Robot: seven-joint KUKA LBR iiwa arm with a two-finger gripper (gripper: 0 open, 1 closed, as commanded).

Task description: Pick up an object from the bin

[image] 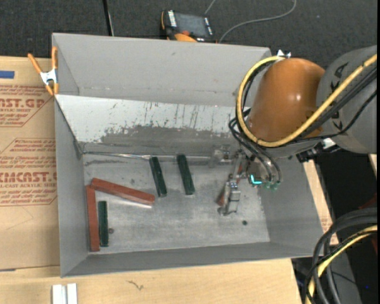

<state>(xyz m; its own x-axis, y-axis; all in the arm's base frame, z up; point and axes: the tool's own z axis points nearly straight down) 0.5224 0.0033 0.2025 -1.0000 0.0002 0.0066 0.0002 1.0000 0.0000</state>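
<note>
Grey metal bin [73, 189] | pincer [227, 202] low at a red-brown piece, apart or together cannot be told | dark green bar [185, 174] near its left, second dark green bar [157, 176] beyond | red-brown bar [121, 192] farther left

Grey arm [358, 100], orange domed cover [285, 100] (yellow, black cables [240, 100])

Down on the grey bin [177, 223] floor: two dark green bars [157, 176] side by side mid-floor, two red-brown bars [121, 192] left, another green bar [103, 223] alongside
</note>
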